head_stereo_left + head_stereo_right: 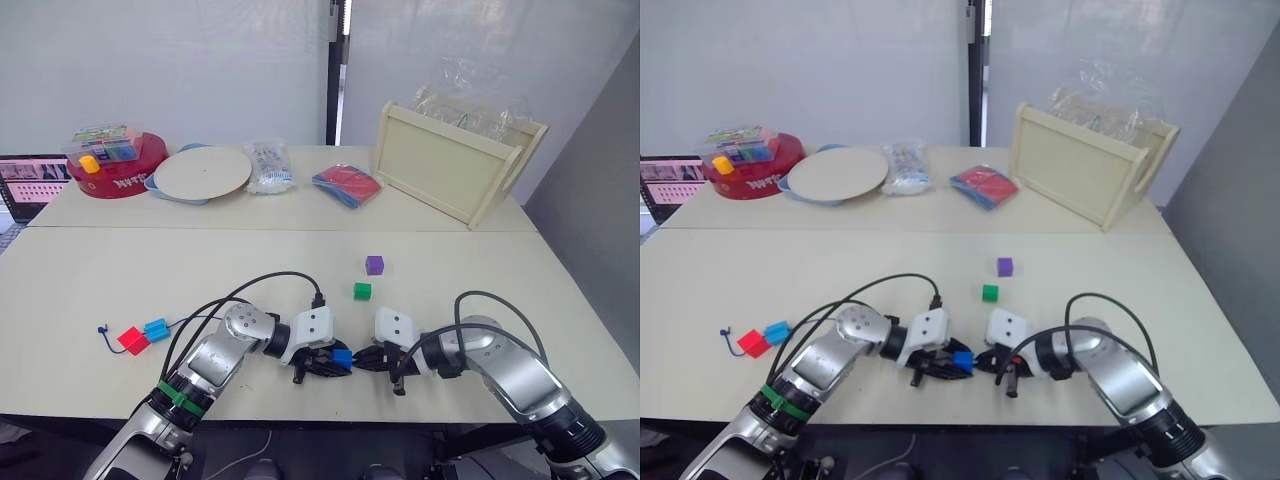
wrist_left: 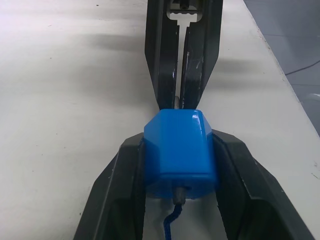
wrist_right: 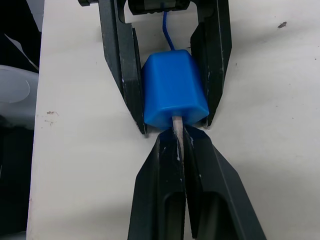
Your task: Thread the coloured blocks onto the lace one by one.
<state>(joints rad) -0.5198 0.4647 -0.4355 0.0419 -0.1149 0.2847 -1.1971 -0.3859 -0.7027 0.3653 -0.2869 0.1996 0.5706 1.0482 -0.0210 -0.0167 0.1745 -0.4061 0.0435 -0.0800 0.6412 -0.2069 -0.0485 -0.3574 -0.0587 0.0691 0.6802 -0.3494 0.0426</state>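
Note:
My left gripper (image 1: 337,362) is shut on a blue block (image 1: 343,358) near the table's front edge. The lace's pale tip (image 3: 177,125) sticks out of that block's far face, and my right gripper (image 1: 367,360) is shut on it, nose to nose with the left one. The blue lace (image 2: 170,221) leaves the block's other side. It runs left across the table to a second blue block (image 1: 156,329) and a red block (image 1: 131,340), both strung near the knotted end (image 1: 104,329). A green block (image 1: 362,291) and a purple block (image 1: 374,265) lie loose beyond the grippers.
Along the back of the table stand a round red tub (image 1: 118,170) with a yellow piece (image 1: 90,163), a pale plate (image 1: 202,173), a clear bag (image 1: 268,166), a red-and-blue packet (image 1: 347,185) and a wooden crate (image 1: 455,160). Black cables (image 1: 270,280) arch over my arms.

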